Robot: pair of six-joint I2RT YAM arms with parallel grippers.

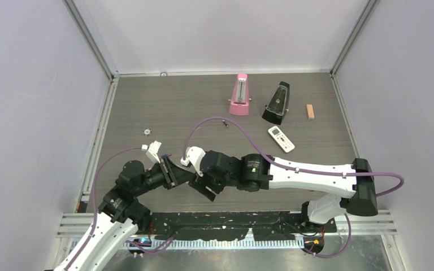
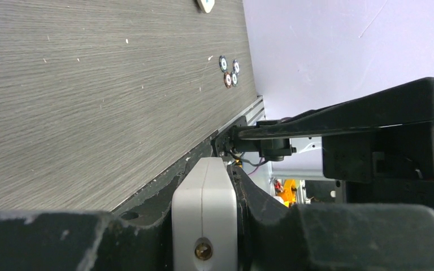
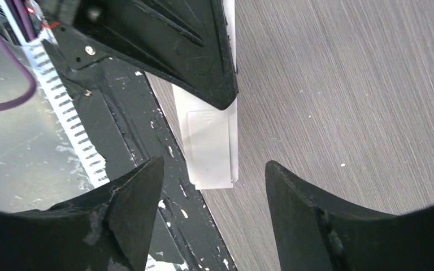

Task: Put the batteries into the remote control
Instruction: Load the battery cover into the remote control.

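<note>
**Dark wood-grain table (image 1: 164, 101), lilac walls (image 1: 34, 84)**

Far back: one pink metronome (image 1: 239, 96), one black metronome (image 1: 277, 103), one orange block (image 1: 310, 111), one wide remote (image 1: 281, 139), one loose battery (image 1: 225, 123). Near the front edge the left gripper (image 1: 176, 174) clamps the slim remote (image 3: 212, 147); the right gripper (image 3: 213, 169) has its jaws apart around the remote's end.

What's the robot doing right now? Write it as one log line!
left end effector: shut on remote control | right end effector: open, near its free end
</note>
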